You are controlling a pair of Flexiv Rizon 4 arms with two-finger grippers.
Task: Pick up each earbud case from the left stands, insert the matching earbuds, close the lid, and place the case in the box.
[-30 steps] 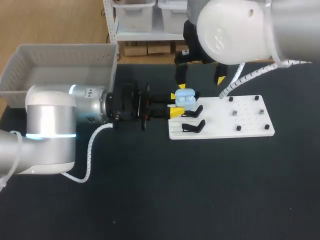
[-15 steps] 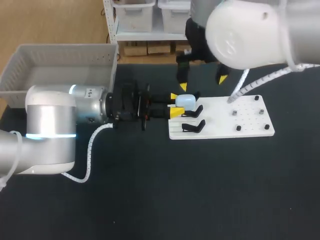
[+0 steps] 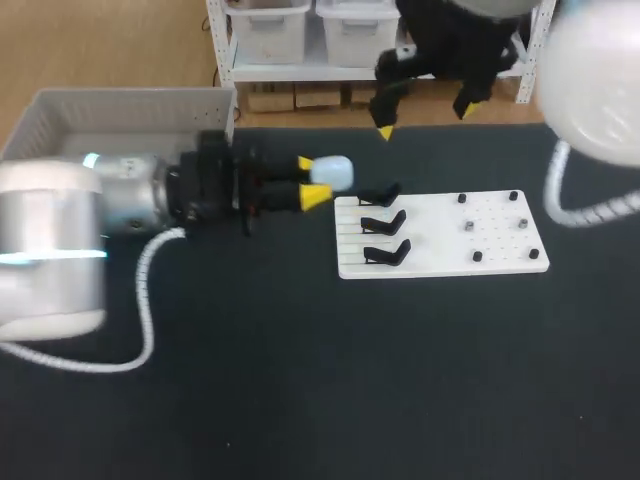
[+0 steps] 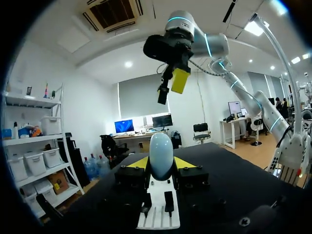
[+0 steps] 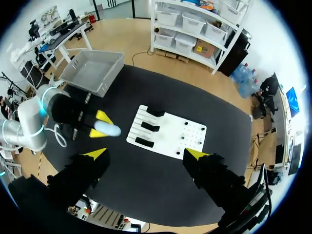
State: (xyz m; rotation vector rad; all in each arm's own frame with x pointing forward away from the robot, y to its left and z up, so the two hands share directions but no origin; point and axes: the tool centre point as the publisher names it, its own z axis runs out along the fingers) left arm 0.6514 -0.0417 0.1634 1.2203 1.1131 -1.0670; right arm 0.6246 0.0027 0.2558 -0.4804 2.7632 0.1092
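The left pincer (image 3: 312, 181) is clenched on the pale blue earbud case (image 3: 332, 172), one yellow tip on each flank. The case points away from the wrist with its lid down. It hangs over the dark worktop (image 3: 300, 380), between the grey box (image 3: 120, 110) and the white stand board (image 3: 440, 235), just off the board's near corner and clear of the three black stands (image 3: 383, 222), which carry nothing. From that arm's own camera the case (image 4: 161, 157) stands like an egg between the tips of the left pincer (image 4: 161, 165), with the grooved end of the board (image 4: 158, 214) below it. The right pincer (image 4: 170, 85) hangs high ahead of it. In the overhead view the right pincer (image 3: 425, 115) sits up beyond the worktop's far edge, released and holding nothing, its fingers spread wide. Its own camera looks straight down past those parted tips (image 5: 146, 154) onto the board (image 5: 168, 134), the box (image 5: 92, 70) and the held case (image 5: 108, 129), all well below it.
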